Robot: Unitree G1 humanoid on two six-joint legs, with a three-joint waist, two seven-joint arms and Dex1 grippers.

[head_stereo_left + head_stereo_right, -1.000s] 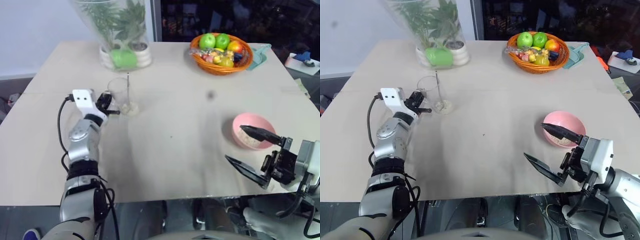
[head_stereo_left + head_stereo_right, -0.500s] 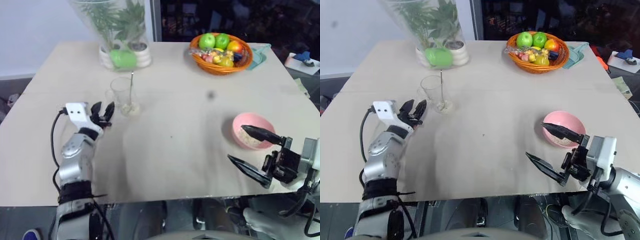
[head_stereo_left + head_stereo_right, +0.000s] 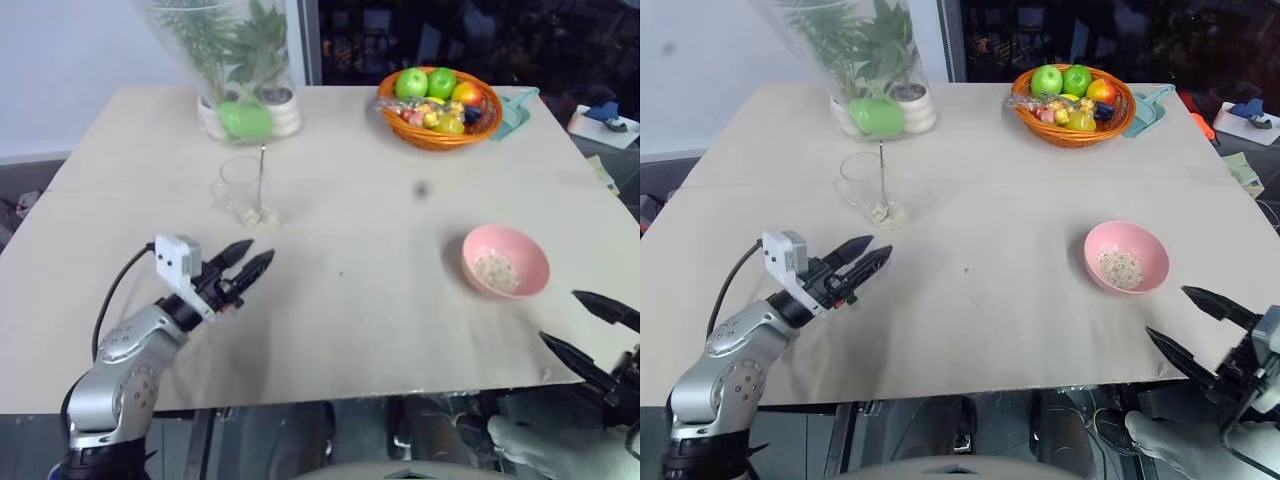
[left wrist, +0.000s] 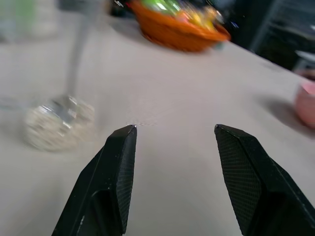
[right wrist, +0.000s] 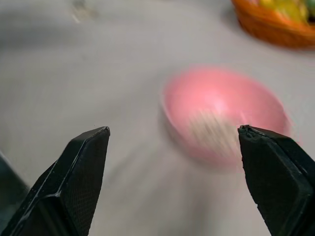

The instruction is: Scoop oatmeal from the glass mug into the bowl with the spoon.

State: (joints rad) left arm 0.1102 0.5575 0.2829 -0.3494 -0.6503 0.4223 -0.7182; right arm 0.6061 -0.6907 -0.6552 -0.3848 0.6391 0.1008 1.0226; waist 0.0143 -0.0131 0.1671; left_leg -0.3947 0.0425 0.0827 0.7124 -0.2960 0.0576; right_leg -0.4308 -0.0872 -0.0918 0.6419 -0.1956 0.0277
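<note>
Jaws: left gripper (image 3: 250, 262) and right gripper (image 3: 1198, 322) both stand apart, holding nothing.
Glass mug (image 3: 243, 189): on bench (image 3: 360, 260), holds spoon (image 3: 261, 176) upright, few oatmeal (image 3: 252, 214).
Bowl (image 3: 505, 261): some oatmeal inside.
Wicker basket (image 3: 438, 106): fruit, partly unclear.

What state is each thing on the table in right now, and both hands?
glass mug: upright, a little oatmeal at its bottom
spoon: standing in the glass mug, handle up
bowl: upright, some oatmeal inside
left hand: open, empty, apart from the mug
right hand: open wide, empty, near the table edge
wicker basket: full of fruit
vase: upright, plants inside
</note>
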